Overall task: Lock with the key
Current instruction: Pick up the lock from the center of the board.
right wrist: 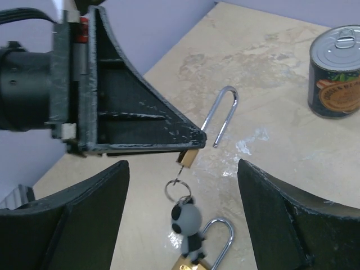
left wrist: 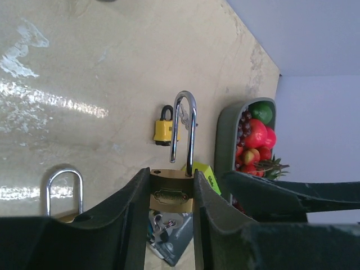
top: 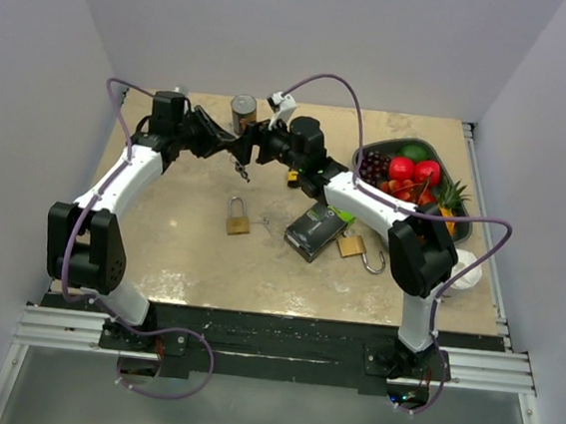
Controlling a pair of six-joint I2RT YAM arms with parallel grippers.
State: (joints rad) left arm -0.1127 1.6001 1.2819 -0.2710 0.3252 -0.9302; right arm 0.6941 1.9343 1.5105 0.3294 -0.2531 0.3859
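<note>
While left hand point(left wrist: 170, 185) clamps padlock point(left wrist: 172, 197), right hand point(right wrist: 181, 169) gapes — touching nothing

The gold lock point(left wrist: 171, 194) is being held in the air, loop open. The key point(right wrist: 180, 167) is sticking in underneath, toy point(right wrist: 188, 222) dangling.

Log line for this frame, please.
left gripper: shut on padlock | shackle: open | key: hanging from padlock, charm dangling | right gripper: open, facing key, not touching
</note>
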